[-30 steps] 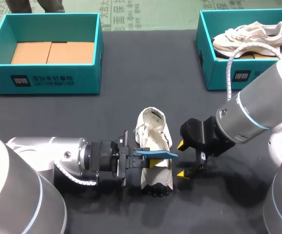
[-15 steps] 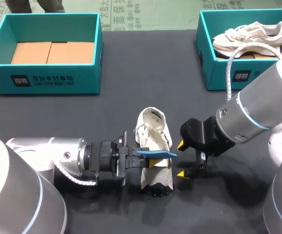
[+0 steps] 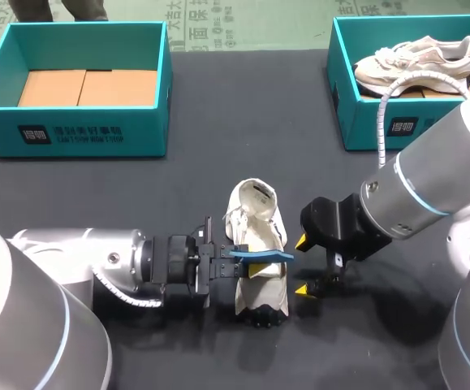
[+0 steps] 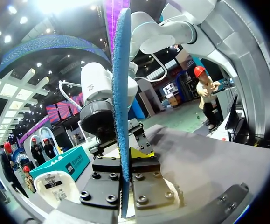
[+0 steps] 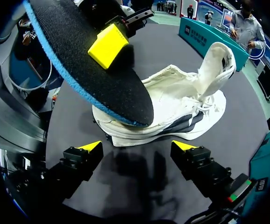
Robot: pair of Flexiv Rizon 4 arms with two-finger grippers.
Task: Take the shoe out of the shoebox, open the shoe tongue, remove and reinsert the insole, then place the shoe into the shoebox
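Clasping the blue insole (image 3: pixel 264 257) in the left tool (image 3: pixel 247 266), just above the white shoe (image 3: pixel 256 231) on the table (image 3: pixel 218 175), tongue pulled up. Holding the right tool (image 3: pixel 302 266) released, just beside the shoe, grasping nothing.

A dark grey cloth-covered table (image 3: pixel 218 175) carries three things, set well apart. An open teal cardboard shoebox (image 3: pixel 80 134) stands at the far left, and a second teal shoebox (image 3: pixel 381 130) at the far right. A cream-white fabric sneaker (image 3: pixel 255 219) rests near the front middle, its tongue pulled open.
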